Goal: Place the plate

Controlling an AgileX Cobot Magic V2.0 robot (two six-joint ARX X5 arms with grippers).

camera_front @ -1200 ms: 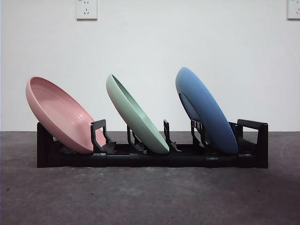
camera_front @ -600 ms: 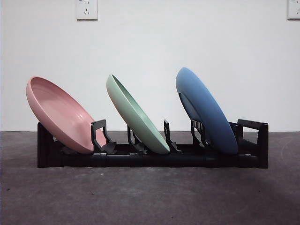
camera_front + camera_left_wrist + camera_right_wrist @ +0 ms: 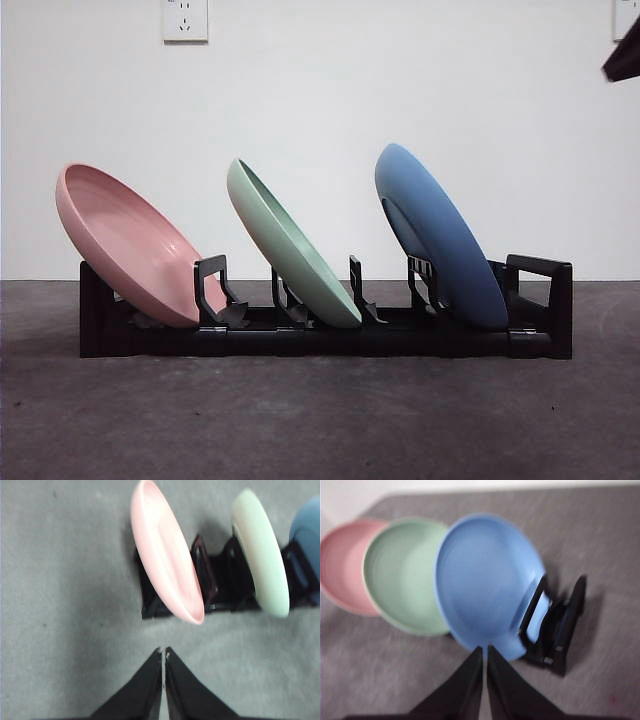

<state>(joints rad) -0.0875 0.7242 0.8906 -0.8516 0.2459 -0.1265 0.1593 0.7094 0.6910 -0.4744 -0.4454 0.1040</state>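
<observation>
Right wrist view: right gripper (image 3: 484, 650) jaws pressed together, empty, with the blue plate (image 3: 487, 580) directly ahead, leaning in the rack (image 3: 565, 630) slot, its face broadside to the jaws. Left gripper (image 3: 163, 652) also closed, nearer the pink plate (image 3: 165, 575). Right arm looks better placed for blue.

You get even, soft light w/ no glare; front view sharp, faint shadow under the rack (image 3: 320, 340). Right wrist pic is blurred throughout, blue plate (image 3: 487, 580) smeared; left wrist pic slightly soft, pink plate (image 3: 165, 555) washed out
</observation>
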